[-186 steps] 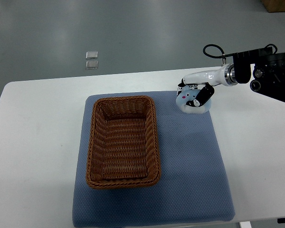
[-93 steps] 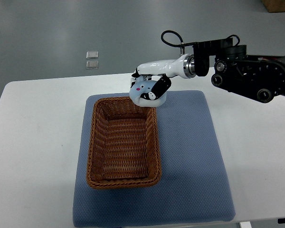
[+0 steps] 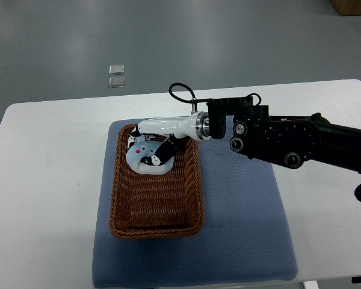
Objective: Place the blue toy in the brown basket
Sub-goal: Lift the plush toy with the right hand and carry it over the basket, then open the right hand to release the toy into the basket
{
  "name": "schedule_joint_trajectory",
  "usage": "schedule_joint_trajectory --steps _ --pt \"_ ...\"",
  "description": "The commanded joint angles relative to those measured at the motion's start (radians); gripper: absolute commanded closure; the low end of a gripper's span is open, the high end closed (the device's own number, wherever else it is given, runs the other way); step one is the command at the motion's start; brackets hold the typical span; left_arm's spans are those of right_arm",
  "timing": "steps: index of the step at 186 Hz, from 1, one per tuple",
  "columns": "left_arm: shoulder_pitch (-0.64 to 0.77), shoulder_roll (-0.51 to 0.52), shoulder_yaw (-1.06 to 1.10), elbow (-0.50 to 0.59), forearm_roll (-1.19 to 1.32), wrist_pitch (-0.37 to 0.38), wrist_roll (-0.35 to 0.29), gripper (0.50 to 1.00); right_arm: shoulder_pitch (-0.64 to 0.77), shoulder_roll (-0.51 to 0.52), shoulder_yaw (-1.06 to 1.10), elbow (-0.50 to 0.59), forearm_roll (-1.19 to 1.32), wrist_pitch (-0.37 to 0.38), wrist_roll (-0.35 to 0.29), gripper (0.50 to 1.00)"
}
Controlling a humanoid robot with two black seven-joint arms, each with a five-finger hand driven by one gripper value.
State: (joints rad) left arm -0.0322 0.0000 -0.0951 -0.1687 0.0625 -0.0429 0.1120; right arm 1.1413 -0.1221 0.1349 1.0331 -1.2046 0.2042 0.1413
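Observation:
The blue toy (image 3: 145, 158), a pale blue plush with a small face, is held over the far end of the brown wicker basket (image 3: 123, 211). My right hand (image 3: 151, 147) reaches in from the right, its white and black fingers curled around the toy. The toy sits inside the basket's outline, at or just above its floor; I cannot tell whether it touches. The left arm does not show.
The basket stands on a blue mat (image 3: 240, 223) on a white table (image 3: 42, 180). The black right forearm (image 3: 289, 141) stretches across the mat's far right. Two small clear squares (image 3: 115, 76) lie on the grey floor beyond the table.
My right hand carried the toy from the mat's far right corner leftward, over the basket's far rim, and down into the basket's far end.

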Motion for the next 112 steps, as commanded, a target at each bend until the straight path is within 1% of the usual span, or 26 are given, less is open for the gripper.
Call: schedule_joint_trajectory --steps 1,2,3,4,5,6,10,16,19,20,21,22,23,24,25,26,27,28,29,30,31,32,33,45,90,112 --pt "0.0 0.0 0.0 0.0 0.0 0.0 0.0 0.5 -0.026 0.013 0.0 -0.007 -0.001 -0.023 0.0 0.854" --pt "0.0 0.0 0.0 0.0 0.0 0.0 0.0 0.5 -0.028 0.015 0.0 -0.008 0.0 -0.025 0.0 0.84" --pt "0.0 0.0 0.0 0.0 0.0 0.0 0.0 0.5 -0.028 0.015 0.0 -0.008 0.0 -0.025 0.0 0.84" --pt "0.0 0.0 0.0 0.0 0.0 0.0 0.0 0.5 -0.029 0.016 0.0 -0.01 0.0 -0.026 0.0 0.824" --pt "0.0 0.0 0.0 0.0 0.0 0.0 0.0 0.5 -0.029 0.016 0.0 -0.01 0.0 -0.026 0.0 0.824" --pt "0.0 0.0 0.0 0.0 0.0 0.0 0.0 0.5 -0.032 0.016 0.002 -0.01 0.0 -0.029 0.0 0.812" --pt "0.0 0.0 0.0 0.0 0.0 0.0 0.0 0.5 -0.034 0.018 0.002 -0.012 0.0 -0.031 0.0 0.801" --pt "0.0 0.0 0.0 0.0 0.0 0.0 0.0 0.5 -0.038 0.019 0.002 -0.013 0.0 -0.037 0.0 0.769" --pt "0.0 0.0 0.0 0.0 0.0 0.0 0.0 0.5 -0.04 0.019 0.002 -0.013 0.0 -0.04 0.0 0.742" --pt "0.0 0.0 0.0 0.0 0.0 0.0 0.0 0.5 -0.04 0.019 0.002 -0.013 0.0 -0.04 0.0 0.742" --pt "0.0 0.0 0.0 0.0 0.0 0.0 0.0 0.5 -0.04 0.018 0.003 -0.013 0.0 -0.043 0.0 0.728" --pt "0.0 0.0 0.0 0.0 0.0 0.0 0.0 0.5 -0.04 0.018 0.003 -0.013 0.0 -0.043 0.0 0.728" --pt "0.0 0.0 0.0 0.0 -0.001 0.0 0.0 0.5 -0.04 0.018 0.003 -0.013 0.0 -0.045 0.001 0.712" --pt "0.0 0.0 0.0 0.0 -0.001 0.0 0.0 0.5 -0.04 0.018 0.003 -0.013 0.0 -0.045 0.001 0.711" --pt "0.0 0.0 0.0 0.0 -0.001 0.0 0.0 0.5 -0.04 0.018 0.005 -0.013 0.0 -0.045 0.001 0.695" --pt "0.0 0.0 0.0 0.0 -0.001 0.0 0.0 0.5 -0.04 0.018 0.005 -0.013 0.0 -0.045 0.001 0.695" --pt "0.0 0.0 0.0 0.0 0.0 0.0 0.0 0.5 -0.04 0.018 0.006 -0.013 0.002 -0.046 0.001 0.681" --pt "0.0 0.0 0.0 0.0 0.0 0.0 0.0 0.5 -0.04 0.018 0.006 -0.013 0.002 -0.046 0.001 0.681" --pt "0.0 0.0 0.0 0.0 0.0 0.0 0.0 0.5 -0.041 0.018 0.009 -0.015 0.002 -0.046 0.0 0.667" --pt "0.0 0.0 0.0 0.0 0.0 0.0 0.0 0.5 -0.041 0.018 0.009 -0.015 0.002 -0.046 0.0 0.666" --pt "0.0 0.0 0.0 0.0 0.0 -0.002 0.0 0.5 -0.041 0.018 0.009 -0.015 0.002 -0.046 0.001 0.652" --pt "0.0 0.0 0.0 0.0 0.0 -0.002 0.0 0.5 -0.041 0.018 0.009 -0.015 0.002 -0.046 0.001 0.652" --pt "0.0 0.0 0.0 0.0 0.0 -0.002 0.0 0.5 -0.041 0.018 0.012 -0.015 0.002 -0.046 0.001 0.64" --pt "0.0 0.0 0.0 0.0 0.0 0.0 0.0 0.5 -0.041 0.016 0.015 -0.015 0.002 -0.046 0.001 0.607" --pt "0.0 0.0 0.0 0.0 -0.001 0.0 0.0 0.5 -0.04 0.007 0.022 -0.015 0.003 -0.039 0.001 0.597" --pt "0.0 0.0 0.0 0.0 0.0 0.0 0.0 0.5 -0.04 -0.014 0.12 -0.03 0.026 -0.031 0.001 0.597"
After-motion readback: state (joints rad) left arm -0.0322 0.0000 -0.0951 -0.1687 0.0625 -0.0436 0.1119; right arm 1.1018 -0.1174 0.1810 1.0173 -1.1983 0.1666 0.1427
